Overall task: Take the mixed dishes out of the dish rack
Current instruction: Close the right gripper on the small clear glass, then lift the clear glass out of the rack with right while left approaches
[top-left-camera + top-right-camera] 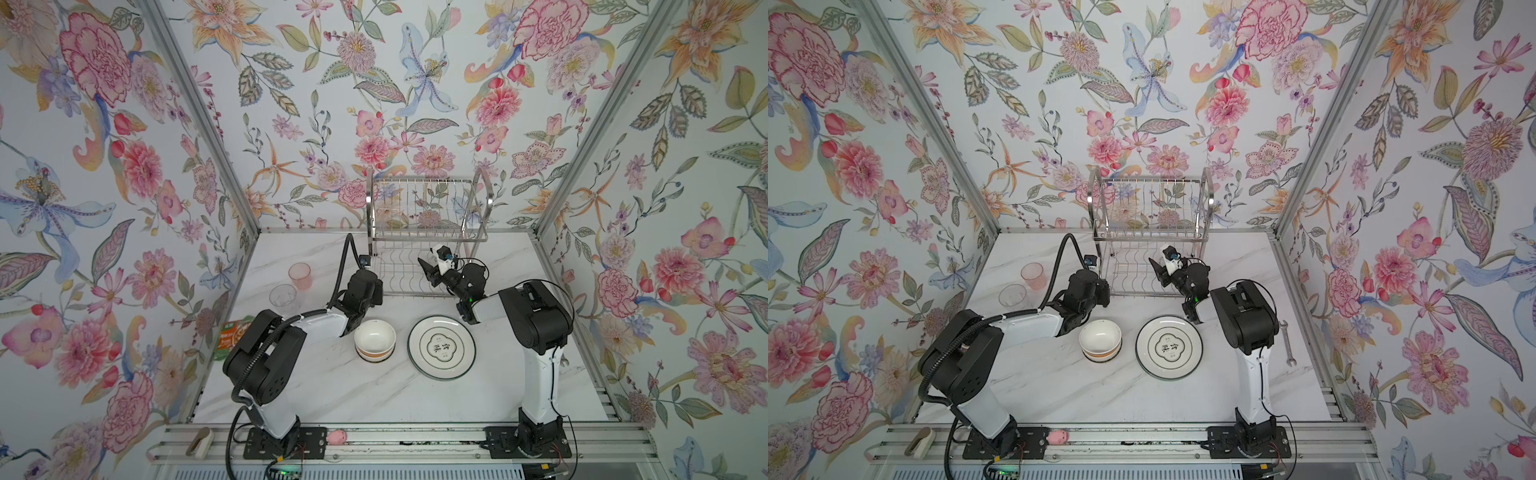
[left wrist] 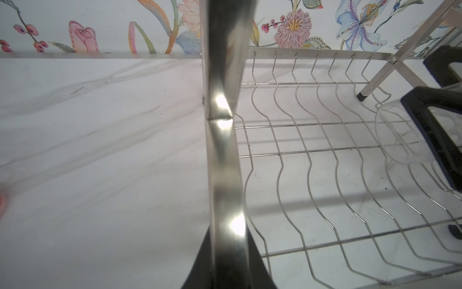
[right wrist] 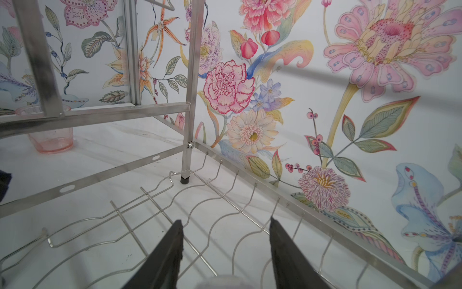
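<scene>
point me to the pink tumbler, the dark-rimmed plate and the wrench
pink tumbler point(image 1: 300, 276): in a top view, on its side wall.
dark-rimmed plate point(image 1: 441, 348): in a top view, on its printed centre.
wrench point(image 1: 1287, 343): in a top view, on the middle of its shaft.

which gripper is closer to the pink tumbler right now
Left. The left gripper is shut on the dish rack frame, on the side nearest the pink tumbler; the right gripper is closed on a clear glass over the rack's lower shelf, farther away.
</scene>
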Motion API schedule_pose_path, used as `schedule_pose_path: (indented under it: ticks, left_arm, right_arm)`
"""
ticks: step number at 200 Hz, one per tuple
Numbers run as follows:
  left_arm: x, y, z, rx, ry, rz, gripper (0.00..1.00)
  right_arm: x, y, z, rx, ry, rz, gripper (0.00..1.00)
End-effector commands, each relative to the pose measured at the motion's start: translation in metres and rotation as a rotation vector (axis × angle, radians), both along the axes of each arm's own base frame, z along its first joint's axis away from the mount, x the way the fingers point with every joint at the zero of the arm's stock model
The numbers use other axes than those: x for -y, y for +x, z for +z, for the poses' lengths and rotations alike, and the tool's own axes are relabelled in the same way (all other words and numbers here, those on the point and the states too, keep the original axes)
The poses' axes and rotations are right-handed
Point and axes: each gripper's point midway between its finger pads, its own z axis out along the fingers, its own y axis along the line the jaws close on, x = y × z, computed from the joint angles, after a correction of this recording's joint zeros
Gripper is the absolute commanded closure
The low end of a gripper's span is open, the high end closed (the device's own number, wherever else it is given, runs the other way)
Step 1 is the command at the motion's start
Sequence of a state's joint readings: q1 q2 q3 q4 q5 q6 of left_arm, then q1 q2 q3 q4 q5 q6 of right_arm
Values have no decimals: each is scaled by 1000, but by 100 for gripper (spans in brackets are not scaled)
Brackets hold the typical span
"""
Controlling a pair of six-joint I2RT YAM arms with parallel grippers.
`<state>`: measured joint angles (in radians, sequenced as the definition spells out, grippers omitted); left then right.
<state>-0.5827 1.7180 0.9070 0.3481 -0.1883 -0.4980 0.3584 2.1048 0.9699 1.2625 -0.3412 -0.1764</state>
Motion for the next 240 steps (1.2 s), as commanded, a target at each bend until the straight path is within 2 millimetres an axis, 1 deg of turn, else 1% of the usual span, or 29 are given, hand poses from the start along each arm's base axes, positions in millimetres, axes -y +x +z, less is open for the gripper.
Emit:
schedule_pose_path:
  ticks: [1, 24, 47, 59, 87, 112, 126, 174, 180, 194, 230, 240]
  left_arm:
    - [10, 18, 47, 126, -63, -9, 86]
    - [10, 18, 48, 127, -64, -8, 84]
    - [11, 19, 50, 132, -64, -11, 83]
    - [11, 18, 51, 132, -64, -12, 80]
    - [10, 17, 56, 144, -73, -11, 76]
    - [9, 16, 56, 143, -79, -9, 66]
    - [9, 15, 55, 140, -81, -9, 62]
    - [8, 12, 57, 140, -92, -12, 47]
    - [8, 12, 58, 141, -94, -9, 42]
    - [6, 10, 60, 147, -97, -6, 37]
    - [-5, 1, 74, 176, -108, 20, 16]
    - [-10, -1, 72, 173, -102, 36, 10]
  right_arm:
    - [1, -12, 38, 99, 26, 28, 83]
    - [0, -19, 45, 97, 40, 50, 86]
    - [-4, -29, 55, 82, 66, 98, 94]
    - [-6, -34, 60, 65, 77, 122, 100]
    - [-7, -43, 66, 14, 120, 164, 100]
    - [-5, -52, 73, -5, 174, 175, 100]
    - [-5, -56, 74, -19, 187, 178, 100]
    - [-12, -77, 66, -63, 189, 201, 100]
    - [-12, -80, 67, -66, 191, 203, 100]
    - [-13, -84, 69, -79, 206, 206, 100]
    - [-14, -97, 77, -112, 238, 203, 100]
    - [-12, -101, 78, -121, 246, 190, 100]
